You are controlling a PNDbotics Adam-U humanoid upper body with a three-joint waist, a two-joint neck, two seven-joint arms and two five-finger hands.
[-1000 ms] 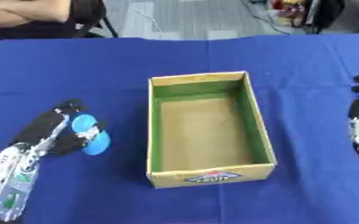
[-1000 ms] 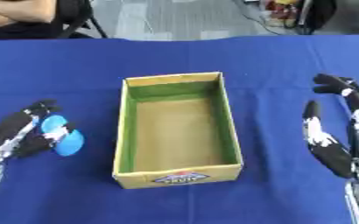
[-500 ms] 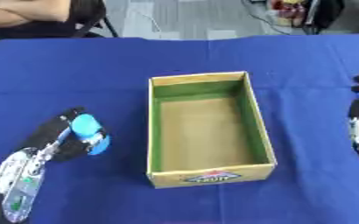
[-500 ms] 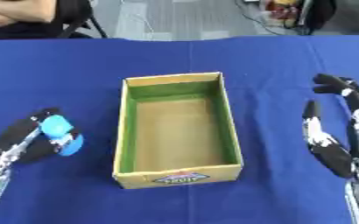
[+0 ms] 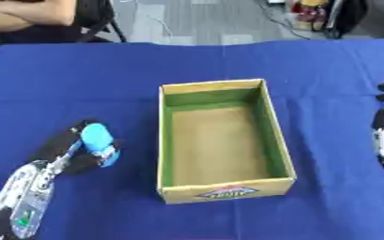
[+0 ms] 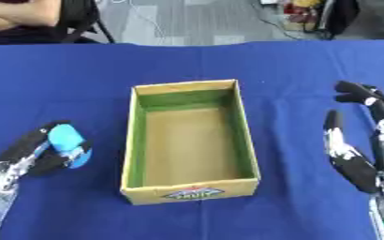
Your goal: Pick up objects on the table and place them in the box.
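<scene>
A light blue object (image 5: 99, 143) sits in my left hand (image 5: 67, 154), whose dark fingers curl round it at the lower left, to the left of the box. The cardboard box (image 5: 225, 186) stands open in the middle of the blue table, with green inner walls and a bare brown floor. My right hand (image 6: 361, 140) hovers at the right edge, fingers curved and open, holding nothing.
A blue cloth (image 5: 146, 65) covers the whole table. A seated person with folded arms (image 5: 27, 14) is at the far left edge, beyond the table. Cables and gear lie on the floor at the far right.
My left hand has tipped the blue object more upright, a little closer to the box. The right hand has stayed in place.
</scene>
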